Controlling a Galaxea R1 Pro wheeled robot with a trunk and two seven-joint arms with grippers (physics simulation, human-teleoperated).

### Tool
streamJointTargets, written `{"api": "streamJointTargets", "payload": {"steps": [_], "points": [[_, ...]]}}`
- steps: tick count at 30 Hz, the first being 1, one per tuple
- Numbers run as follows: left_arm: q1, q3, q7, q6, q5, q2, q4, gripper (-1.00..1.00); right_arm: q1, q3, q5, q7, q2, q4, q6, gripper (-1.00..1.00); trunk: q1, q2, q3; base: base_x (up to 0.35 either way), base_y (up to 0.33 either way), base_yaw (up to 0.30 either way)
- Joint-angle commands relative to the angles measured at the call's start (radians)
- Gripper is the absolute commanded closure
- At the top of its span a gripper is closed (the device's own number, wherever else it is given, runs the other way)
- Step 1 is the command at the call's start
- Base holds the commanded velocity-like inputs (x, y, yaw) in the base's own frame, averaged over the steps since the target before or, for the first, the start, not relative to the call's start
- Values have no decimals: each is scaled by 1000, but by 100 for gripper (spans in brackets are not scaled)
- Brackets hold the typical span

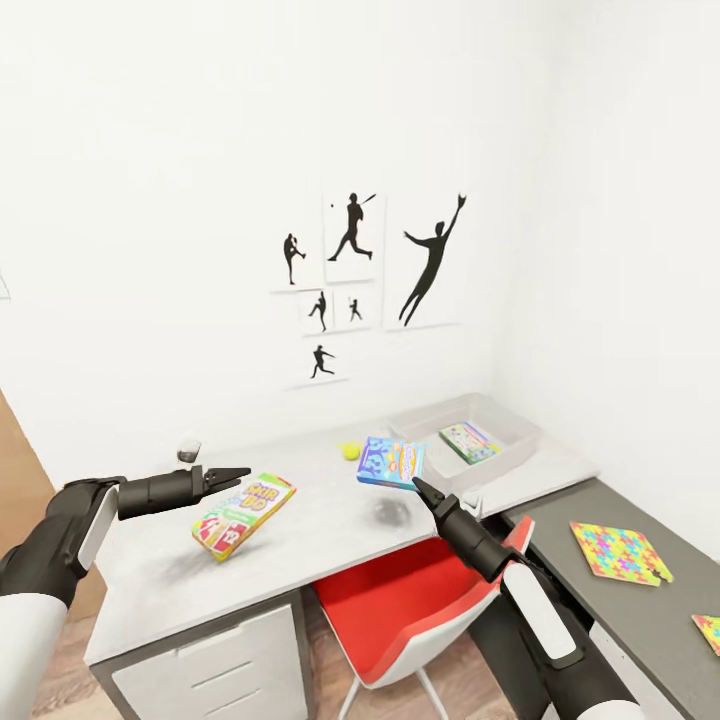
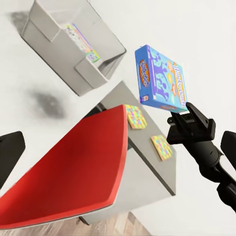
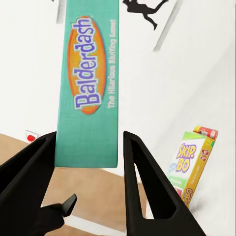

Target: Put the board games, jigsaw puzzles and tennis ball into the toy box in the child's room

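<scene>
Black fingers (image 3: 142,182) of the right gripper (image 1: 418,487) stand to either side of the blue board game (image 1: 391,462) lettered Balderdash — pinching it by one edge, so the box hangs in the air above the table (image 1: 320,520), near the toy box (image 1: 520,437). That grip, I judge, leaves the flat box free to be slid over the bin's low wall. Inside the bin a white-and-green board game (image 1: 470,441) already lies flat. The tennis ball (image 1: 350,451) rests on the desk just beside the bin. Further out, the left gripper (image 1: 238,474) is empty, beside the SKIP-BO box (image 1: 243,514) tilted over the desk. A jigsaw puzzle (image 1: 620,552) lies on the dark cabinet (image 1: 620,610), beyond the red chair (image 1: 400,610).
</scene>
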Motion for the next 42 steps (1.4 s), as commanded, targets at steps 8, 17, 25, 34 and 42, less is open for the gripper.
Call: {"api": "streamJointTargets", "payload": {"steps": [8,17,25,34,42], "points": [[0,0,-1,7,3,0,0,-100,-2,1,-11,1,-1,0,5,100,1,-2,3,97,-137,-252],[0,0,-1,7,3,0,0,-100,-2,2,-11,1,-1,0,5,100,1,-2,5,170,-116,-61],[0,0,-1,7,3,0,0,-100,-1,2,-11,1,-1,0,5,100,1,-2,5,226,-24,-2],[0,0,-1,7,3,0,0,-100,-2,1,-11,0,-1,0,6,100,1,-2,5,140,-70,0],[0,0,-1,7,4,0,0,-100,-1,2,-11,2,-2,0,6,100,1,-2,5,11,-5,0]]}}
